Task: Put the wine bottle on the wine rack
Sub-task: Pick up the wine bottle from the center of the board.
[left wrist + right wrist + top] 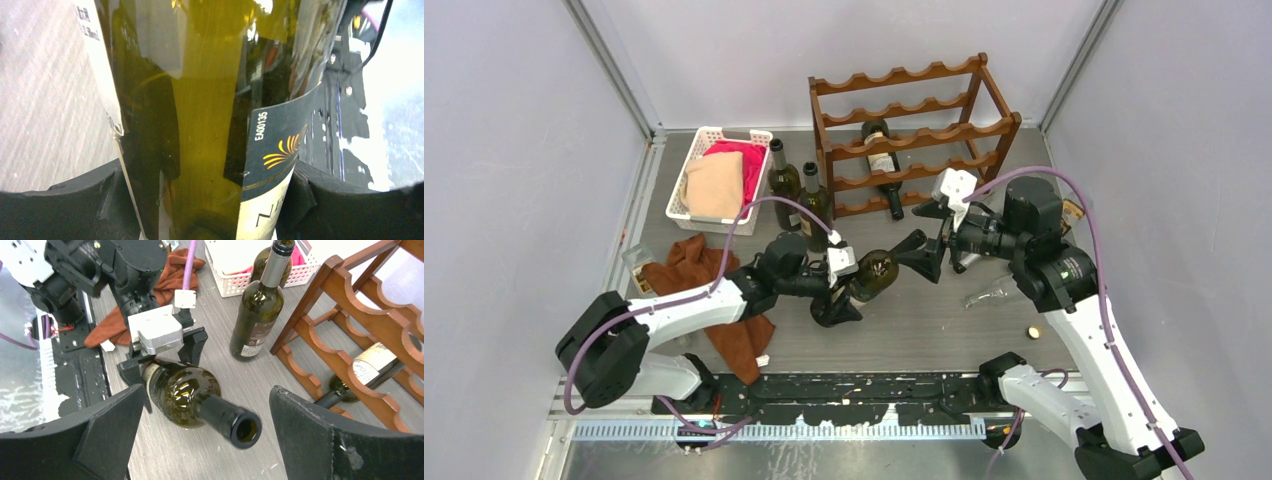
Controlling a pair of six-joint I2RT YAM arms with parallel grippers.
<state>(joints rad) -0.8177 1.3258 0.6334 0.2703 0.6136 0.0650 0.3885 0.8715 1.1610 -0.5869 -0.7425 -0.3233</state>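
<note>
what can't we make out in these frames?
- Left wrist: the wine bottle fills the frame and blocks whatever lies beyond it.
- Right wrist: the wine rack is cut off by the top and right edges.
- Top external: the small round thing is too small to identify.

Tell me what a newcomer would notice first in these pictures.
A green wine bottle is held sideways mid-table, clamped by the left end effector, its open neck pointing at the wide-open right end effector. Behind stands the dark wooden wine rack with one bottle lying in it; two more bottles stand upright to its left.
</note>
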